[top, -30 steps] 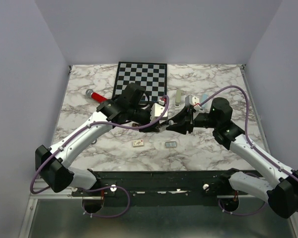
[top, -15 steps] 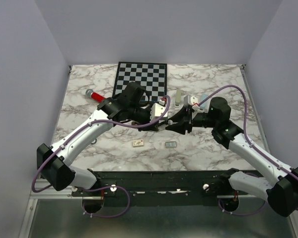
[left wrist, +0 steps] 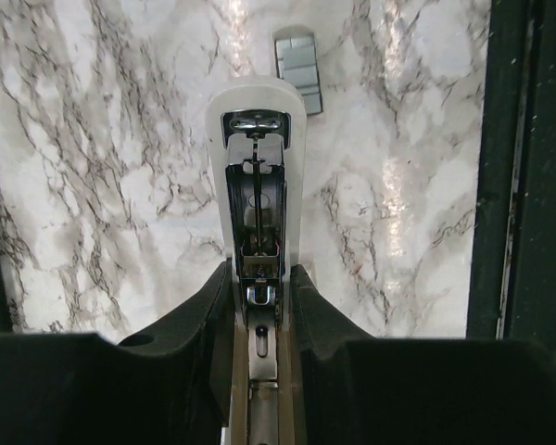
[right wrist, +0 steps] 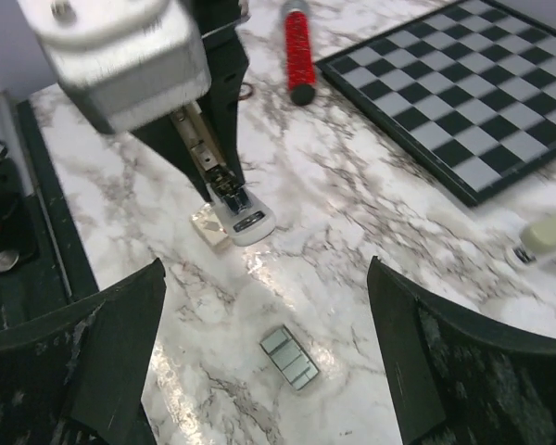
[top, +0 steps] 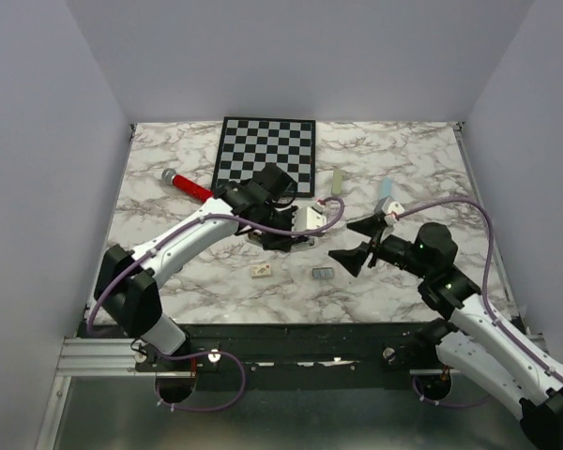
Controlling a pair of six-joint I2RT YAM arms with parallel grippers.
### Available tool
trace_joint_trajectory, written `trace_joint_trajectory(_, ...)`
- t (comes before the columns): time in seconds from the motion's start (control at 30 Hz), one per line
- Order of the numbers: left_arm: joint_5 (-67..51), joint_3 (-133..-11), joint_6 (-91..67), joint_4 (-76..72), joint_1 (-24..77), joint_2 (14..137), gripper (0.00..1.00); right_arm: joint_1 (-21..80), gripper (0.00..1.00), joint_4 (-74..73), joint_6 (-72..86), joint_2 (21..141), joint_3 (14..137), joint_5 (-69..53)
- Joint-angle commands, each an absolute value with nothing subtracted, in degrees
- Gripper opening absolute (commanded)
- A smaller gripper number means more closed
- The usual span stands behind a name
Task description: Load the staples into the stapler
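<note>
The stapler [left wrist: 256,167] is white, and its open metal channel faces the left wrist camera. My left gripper [left wrist: 259,278] is shut on the stapler's rear part and holds it above the table [top: 150,234], nose pointing down at the marble. It also shows as the stapler [right wrist: 241,218] and the stapler [top: 298,223]. The staples [top: 323,273], a small silvery-grey block, lie flat on the marble; in the wrist views they are the staples [left wrist: 297,60] just beyond the stapler's nose and the staples [right wrist: 290,357]. My right gripper [top: 358,242] is open and empty, its jaws wide above the staples.
A small tan block [top: 260,271] lies left of the staples, under the stapler's nose in the right wrist view. A red marker [top: 190,185] and a chessboard [top: 267,150] sit farther back. A pale bar [top: 337,183] and a light-blue bar [top: 385,190] lie at back right.
My right gripper has let go at the stapler, opened wide and drawn back toward the near right. The left arm has shifted slightly right, still holding the stapler.
</note>
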State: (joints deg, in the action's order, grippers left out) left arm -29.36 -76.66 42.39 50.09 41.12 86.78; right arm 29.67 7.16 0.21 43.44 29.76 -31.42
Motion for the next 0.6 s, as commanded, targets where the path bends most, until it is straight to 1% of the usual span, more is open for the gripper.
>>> trace_joint_trajectory(0.0,-19.8,-80.5,44.91,51.68,43.15,93.24,0.0,29.88,0.96,3.18,7.03,35.36,24.89,-13.03)
trace_joint_trajectory(0.13,-16.09,-84.98,45.97,53.79,43.86,100.53,0.0,29.88,0.97,-2.43,10.45,31.13,23.82,-7.31)
trace_joint_trajectory(0.27,-11.61,-87.71,46.41,55.27,45.08,107.9,0.0,29.88,0.97,-5.71,13.09,27.52,23.38,-5.63)
trace_joint_trajectory(0.4,-7.92,-88.77,46.41,55.2,45.97,112.67,0.0,29.88,0.97,-8.08,14.41,24.44,22.41,-4.84)
trace_joint_trajectory(0.5,-6.07,-89.29,46.58,55.46,46.14,115.22,0.03,29.88,0.97,-9.93,15.03,21.98,21.89,-4.57)
trace_joint_trajectory(0.57,-4.84,-89.56,46.41,55.37,46.32,116.54,0.07,29.88,0.97,-11.42,15.12,20.66,21.71,-4.13)
